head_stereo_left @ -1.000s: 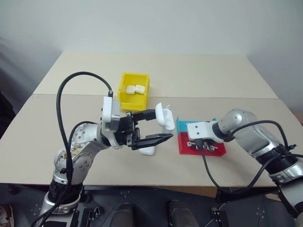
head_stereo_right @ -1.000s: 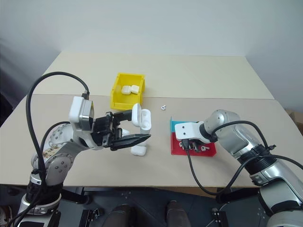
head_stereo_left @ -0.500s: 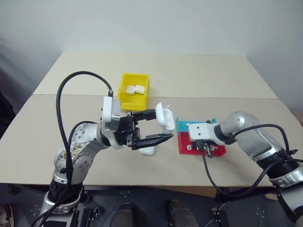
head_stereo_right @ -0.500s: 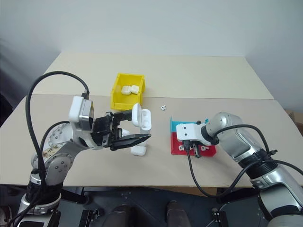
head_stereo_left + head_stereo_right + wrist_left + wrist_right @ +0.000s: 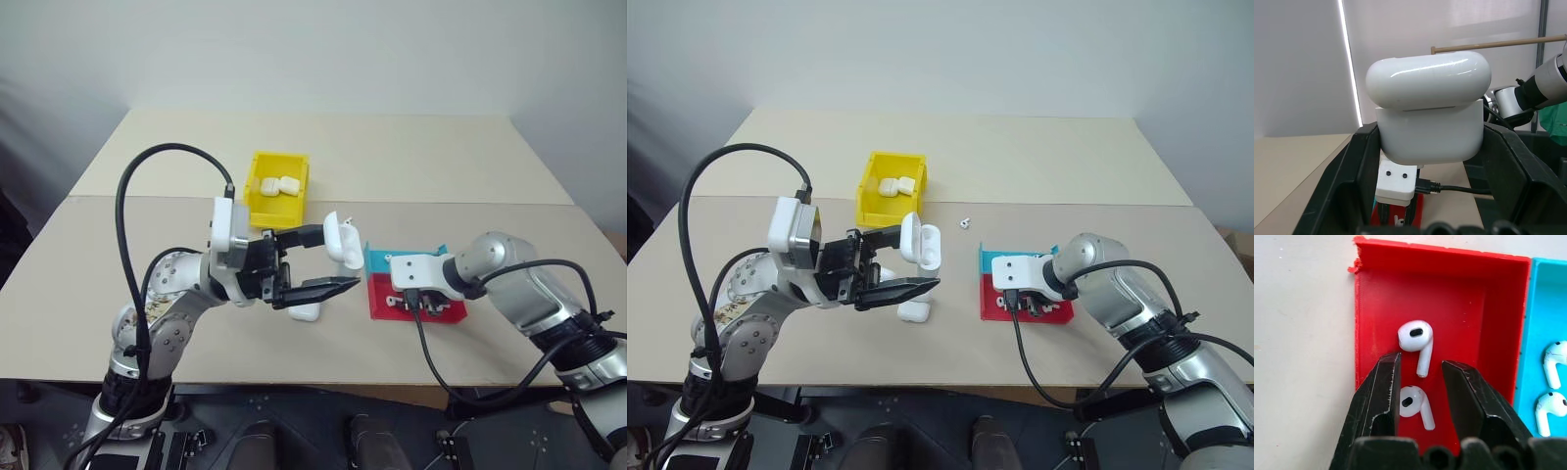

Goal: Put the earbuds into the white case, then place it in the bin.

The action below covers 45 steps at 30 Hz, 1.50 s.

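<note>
White earbuds (image 5: 1417, 339), red tray (image 5: 1376, 298)

4 earbuds (image 5: 1416, 340) in trays, 1 loose on table; 4 cases (image 5: 1429, 115); 1 bin (image 5: 276, 188); 2 trays (image 5: 1369, 323).

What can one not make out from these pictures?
- White case held in the left gripper: the lid hides its inside in the left wrist view.
- Red tray: the right gripper fingers cover its near part in the right wrist view.
- Yellow bin: the cases inside are too small to tell open from closed in the head views.
</note>
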{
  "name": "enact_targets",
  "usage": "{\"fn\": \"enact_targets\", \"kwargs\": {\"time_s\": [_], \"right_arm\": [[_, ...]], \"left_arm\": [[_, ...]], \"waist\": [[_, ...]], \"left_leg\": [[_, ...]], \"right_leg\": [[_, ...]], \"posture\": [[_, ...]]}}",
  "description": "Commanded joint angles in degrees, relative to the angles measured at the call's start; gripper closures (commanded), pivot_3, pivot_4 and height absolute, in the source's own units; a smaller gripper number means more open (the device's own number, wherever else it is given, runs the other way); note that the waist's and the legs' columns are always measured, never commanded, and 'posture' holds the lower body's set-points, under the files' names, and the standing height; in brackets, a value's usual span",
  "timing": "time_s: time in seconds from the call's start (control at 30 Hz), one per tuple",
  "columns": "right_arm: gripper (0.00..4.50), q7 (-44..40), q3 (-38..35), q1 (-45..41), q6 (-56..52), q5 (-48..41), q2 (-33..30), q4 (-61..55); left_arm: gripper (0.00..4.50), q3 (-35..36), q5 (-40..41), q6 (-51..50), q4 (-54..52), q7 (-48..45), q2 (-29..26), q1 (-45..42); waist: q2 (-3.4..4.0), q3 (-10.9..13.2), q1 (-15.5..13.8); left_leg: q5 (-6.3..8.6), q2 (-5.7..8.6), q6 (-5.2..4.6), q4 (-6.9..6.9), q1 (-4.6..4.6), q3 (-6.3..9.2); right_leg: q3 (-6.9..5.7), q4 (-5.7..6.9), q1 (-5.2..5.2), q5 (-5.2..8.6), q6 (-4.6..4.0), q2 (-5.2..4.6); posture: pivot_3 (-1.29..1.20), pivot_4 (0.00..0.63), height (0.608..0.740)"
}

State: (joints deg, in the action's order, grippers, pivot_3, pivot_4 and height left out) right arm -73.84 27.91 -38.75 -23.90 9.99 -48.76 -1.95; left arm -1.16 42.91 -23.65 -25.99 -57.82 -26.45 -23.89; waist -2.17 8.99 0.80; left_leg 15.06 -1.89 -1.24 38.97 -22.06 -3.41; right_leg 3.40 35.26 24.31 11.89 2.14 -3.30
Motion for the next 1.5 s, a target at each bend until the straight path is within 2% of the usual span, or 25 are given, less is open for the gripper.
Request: {"fn": "enact_targets", "kwargs": {"time_s": [0.03,0.3,0.9,1.0,1.07,1.17,1.33,1.5], "right_arm": [[2.67,-2.2,-2.3,-1.4,1.7,-2.2,0.5,-0.7],[2.67,-1.4,-0.9,-2.2,3.5,-0.6,2.5,2.2],[2.67,-2.2,-0.9,-1.2,5.1,0.4,2.0,2.5],[3.27,-2.2,-0.8,-1.2,5.2,0.7,2.1,2.7],[3.84,-2.2,-0.7,-1.2,5.2,0.8,2.2,2.8],[3.88,-1.6,-1.5,-1.1,3.9,0.4,2.7,2.4],[3.88,1.3,-5.4,-0.6,-1.5,-2.2,4.2,0.6],[3.88,4.3,-18.1,2.8,-13.3,-14.0,7.0,-8.9]], "left_arm": [[1.72,0.6,0.8,1.1,-1.8,0.4,0.2,-0.2],[1.72,0.9,0.6,1.0,-2.2,1.1,-0.2,0.0],[1.72,0.5,0.9,1.1,-2.3,1.1,-0.1,-0.2],[1.72,0.5,1.0,1.0,-2.1,1.1,0.2,-0.1],[1.72,0.5,1.1,1.0,-1.7,1.2,0.6,0.1],[1.72,0.3,0.2,2.0,-0.3,1.0,1.5,1.1],[1.72,-1.3,-4.1,6.6,1.9,-0.9,2.3,3.6],[1.72,-1.9,-4.1,6.5,2.2,-2.0,2.0,2.8]], "waist": [[0.0,0.0,0.0],[0.0,0.0,0.0],[0.0,0.0,0.0],[0.0,0.0,0.0],[0.0,0.0,0.0],[0.01,0.0,0.0],[0.01,0.0,0.0],[0.01,0.0,-0.1]], "left_leg": [[0.0,0.0,0.0,0.0,0.0,0.0],[0.0,0.01,0.0,0.0,-0.01,0.0],[0.0,0.01,0.0,0.0,0.0,0.0],[0.0,0.01,0.0,0.0,0.0,0.0],[0.0,0.01,0.0,0.0,0.02,0.0],[0.0,0.01,0.0,0.02,0.03,0.0],[-0.01,0.01,0.01,0.01,0.04,-0.01],[-0.01,0.01,0.01,0.01,-0.04,0.03]], "right_leg": [[0.0,0.0,0.0,0.0,0.0,0.0],[0.0,0.01,0.01,0.0,0.0,-0.01],[0.0,0.02,0.0,0.0,0.0,-0.01],[0.0,0.03,0.0,0.0,0.0,0.0],[0.0,0.03,-0.01,0.0,0.0,0.0],[0.0,0.04,-0.03,-0.01,0.0,-0.01],[0.01,0.09,0.0,-0.01,-0.02,0.01],[0.01,0.08,0.05,-0.01,-0.02,0.0]], "posture": [[0.0,0.15,0.74],[0.0,0.15,0.74],[0.0,0.15,0.74],[0.0,0.15,0.74],[0.0,0.15,0.74],[0.0,0.15,0.74],[0.0,0.15,0.74],[0.0,0.15,0.74]]}}
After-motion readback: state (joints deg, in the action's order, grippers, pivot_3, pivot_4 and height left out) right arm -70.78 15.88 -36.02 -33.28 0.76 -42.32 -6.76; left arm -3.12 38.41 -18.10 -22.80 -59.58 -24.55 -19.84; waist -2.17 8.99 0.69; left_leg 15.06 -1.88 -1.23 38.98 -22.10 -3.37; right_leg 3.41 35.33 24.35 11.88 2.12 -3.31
